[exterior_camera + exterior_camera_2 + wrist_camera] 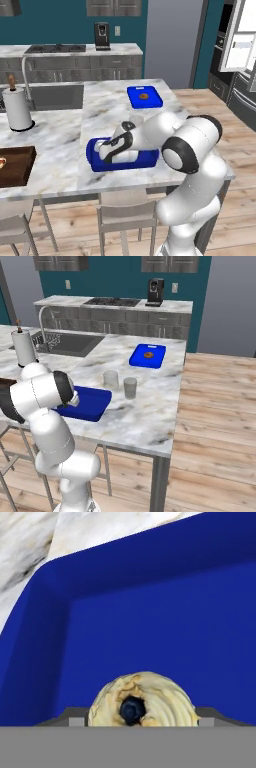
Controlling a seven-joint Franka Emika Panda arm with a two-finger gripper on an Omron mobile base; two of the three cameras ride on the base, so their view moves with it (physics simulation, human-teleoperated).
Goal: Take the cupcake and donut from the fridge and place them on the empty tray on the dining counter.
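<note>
In our hand view the cupcake (141, 701) sits right at the bottom edge, squarely between the 2 finger tips (75, 718) — one dark tip pokes up on each side of it, close against its flanks, though we can't tell whether they actually touch it. So the fingers stand spread about a cupcake's width apart, either bracketing or lightly gripping it.

What we see of the cupcake is its top: a swirled cream-tan frosting with a small dark round blob in the middle.

It's down inside the tray (150, 612), a royal-blue one with a raised rim and a rounded corner; the blue floor around the cupcake is bare. From the left base view the gripper (107, 152) is reaching down into that tray (95, 159), which lies on the dining counter (60, 140) near its front edge. Farther back on the marble there's a smaller blue board (144, 97) with 1 small brown item on it, and 2 glasses (130, 388) stand between board and tray in the right base view.
</note>
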